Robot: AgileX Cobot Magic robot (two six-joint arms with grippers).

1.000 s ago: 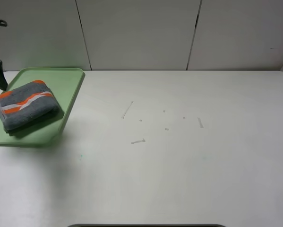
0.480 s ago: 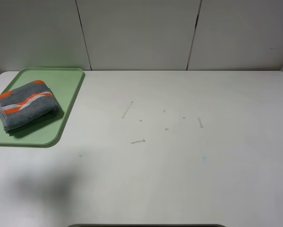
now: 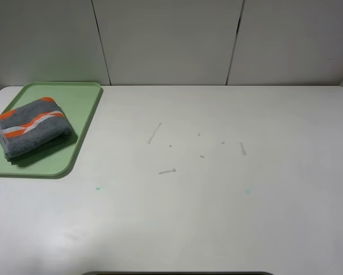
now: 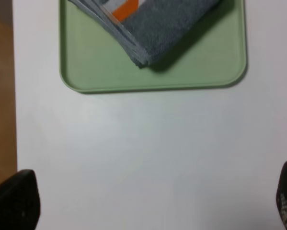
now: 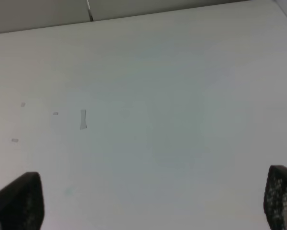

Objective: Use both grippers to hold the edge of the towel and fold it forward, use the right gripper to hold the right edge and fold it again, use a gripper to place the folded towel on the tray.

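The towel (image 3: 31,126) is seen folded into a compact grey bundle with its orange and white bands turned upward, and it is laid inside the tray (image 3: 85,123), toward the tray's left part, with bare green left to its right and far side. The tray is set at the far left corner of the white table (image 3: 217,200), its long sides slightly angled to the table edge. A few small scuff marks (image 3: 166,171) are scattered near the middle of the table, well apart from the tray. From the high camera neither arm is seen. In the left wrist view the left gripper (image 4: 148,203) is held above bare table just beside the tray's rim, its two black fingers (image 4: 14,201) spread wide with nothing between them; the towel's stacked edges are shown at the frame's border. In the right wrist view the right gripper (image 5: 153,203) is likewise spread wide over bare table, nothing being gripped.
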